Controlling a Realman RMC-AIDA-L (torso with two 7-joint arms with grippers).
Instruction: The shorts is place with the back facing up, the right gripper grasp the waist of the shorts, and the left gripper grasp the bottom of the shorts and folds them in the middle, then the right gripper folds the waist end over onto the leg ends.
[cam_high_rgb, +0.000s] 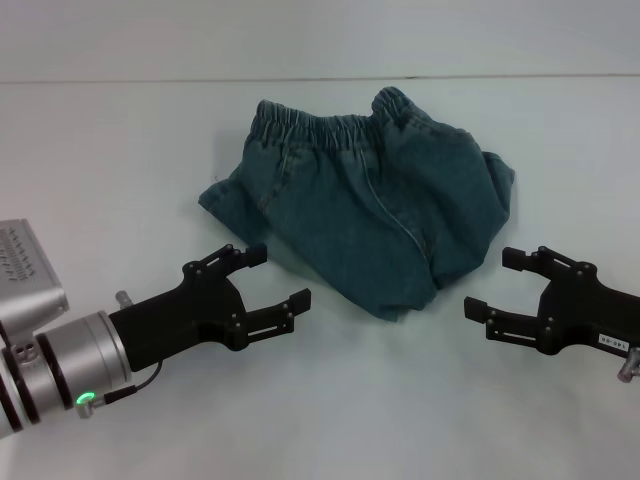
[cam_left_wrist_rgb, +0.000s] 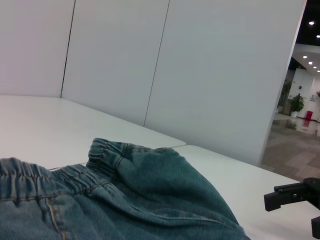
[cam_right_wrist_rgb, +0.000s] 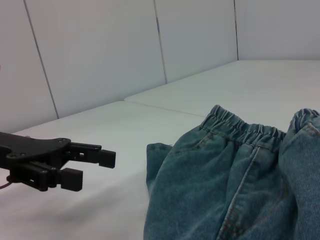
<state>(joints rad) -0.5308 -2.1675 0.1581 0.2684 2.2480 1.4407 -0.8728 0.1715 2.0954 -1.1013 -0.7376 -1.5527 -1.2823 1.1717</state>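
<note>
Two spread end effectors, left (cam_high_rgb: 275, 277) and right (cam_high_rgb: 495, 283), flanking crumpled shorts (cam_high_rgb: 370, 215).

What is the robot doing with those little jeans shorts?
Nothing is being held yet. The shorts lie crumpled on the white table, with the waist at the far side. The left gripper hovers open near the shorts' front left edge, and the right gripper hovers open near their front right edge. Neither one touches the denim. It looks like they are getting ready to grab and fold the shorts.
</note>
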